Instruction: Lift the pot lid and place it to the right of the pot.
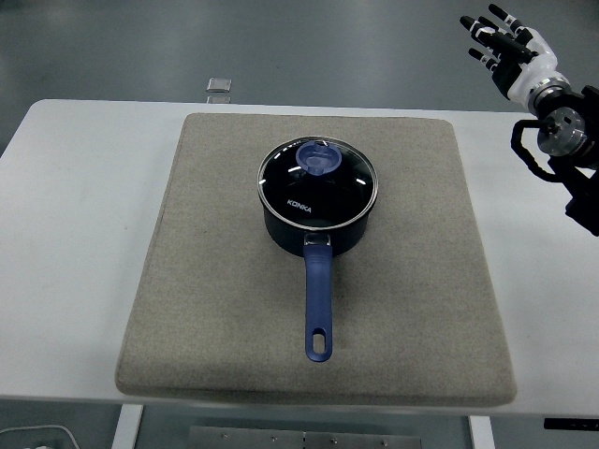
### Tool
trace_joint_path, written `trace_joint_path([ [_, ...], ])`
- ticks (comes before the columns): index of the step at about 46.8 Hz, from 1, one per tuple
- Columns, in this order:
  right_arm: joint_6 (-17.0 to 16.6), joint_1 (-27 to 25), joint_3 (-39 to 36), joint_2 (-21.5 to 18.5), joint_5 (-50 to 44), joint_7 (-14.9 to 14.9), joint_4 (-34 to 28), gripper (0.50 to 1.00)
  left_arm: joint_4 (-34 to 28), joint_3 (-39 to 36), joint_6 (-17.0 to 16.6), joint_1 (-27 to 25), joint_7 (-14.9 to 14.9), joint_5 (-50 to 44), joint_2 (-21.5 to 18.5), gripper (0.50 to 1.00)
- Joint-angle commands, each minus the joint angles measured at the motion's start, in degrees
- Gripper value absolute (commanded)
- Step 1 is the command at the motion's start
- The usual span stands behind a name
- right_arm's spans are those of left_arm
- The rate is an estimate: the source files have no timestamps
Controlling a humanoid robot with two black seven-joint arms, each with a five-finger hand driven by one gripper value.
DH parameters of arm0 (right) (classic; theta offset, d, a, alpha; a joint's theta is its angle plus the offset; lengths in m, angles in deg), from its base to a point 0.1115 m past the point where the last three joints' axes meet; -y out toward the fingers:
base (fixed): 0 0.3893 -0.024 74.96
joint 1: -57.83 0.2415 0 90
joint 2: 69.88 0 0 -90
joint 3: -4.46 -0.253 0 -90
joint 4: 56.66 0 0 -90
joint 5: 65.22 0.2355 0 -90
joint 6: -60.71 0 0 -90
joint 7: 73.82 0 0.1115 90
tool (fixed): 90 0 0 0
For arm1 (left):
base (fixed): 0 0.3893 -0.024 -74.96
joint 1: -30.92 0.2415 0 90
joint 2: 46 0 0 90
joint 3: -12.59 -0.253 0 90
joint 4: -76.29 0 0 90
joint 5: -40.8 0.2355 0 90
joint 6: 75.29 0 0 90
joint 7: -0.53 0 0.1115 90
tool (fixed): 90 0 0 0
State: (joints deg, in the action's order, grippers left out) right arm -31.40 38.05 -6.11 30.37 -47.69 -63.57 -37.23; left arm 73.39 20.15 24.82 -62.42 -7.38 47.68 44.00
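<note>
A dark blue pot (316, 227) sits in the middle of a beige mat (187, 281), its long blue handle (318, 304) pointing toward the near edge. The glass lid (318, 182) with a blue knob (318, 159) rests on the pot. My right hand (501, 42) is raised at the top right corner, well above and to the right of the pot, fingers spread and holding nothing. The left arm is out of sight.
The mat lies on a white table (65, 206). A small clear object (220, 86) sits at the table's far edge. The mat has bare surface on both sides of the pot.
</note>
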Motion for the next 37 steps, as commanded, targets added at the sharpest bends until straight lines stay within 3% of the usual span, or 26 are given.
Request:
trace_joint_path([
  [1, -0.2, 0.8, -0.2, 0.3, -3.9, 0.8, 0.2, 0.903, 0.0, 0.0, 0.0, 0.0, 0.0, 0.0, 0.0, 1.0],
  [17, -6.8, 4.2, 0.3, 1.2, -15.6, 0.9, 0.6, 0.905, 0.0, -0.1, 0.0, 0.0, 0.0, 0.0, 0.0, 1.0],
  [24, -8.0, 6.6, 0.4, 1.6, -21.9, 0.9, 0.7, 0.905, 0.0, 0.0, 0.0, 0.0, 0.0, 0.0, 0.0, 1.0],
  [37, -14.9, 11.2, 0.4, 4.1, -34.2, 0.9, 2.5, 0.905, 0.0, 0.0, 0.0, 0.0, 0.0, 0.0, 0.0, 1.0],
])
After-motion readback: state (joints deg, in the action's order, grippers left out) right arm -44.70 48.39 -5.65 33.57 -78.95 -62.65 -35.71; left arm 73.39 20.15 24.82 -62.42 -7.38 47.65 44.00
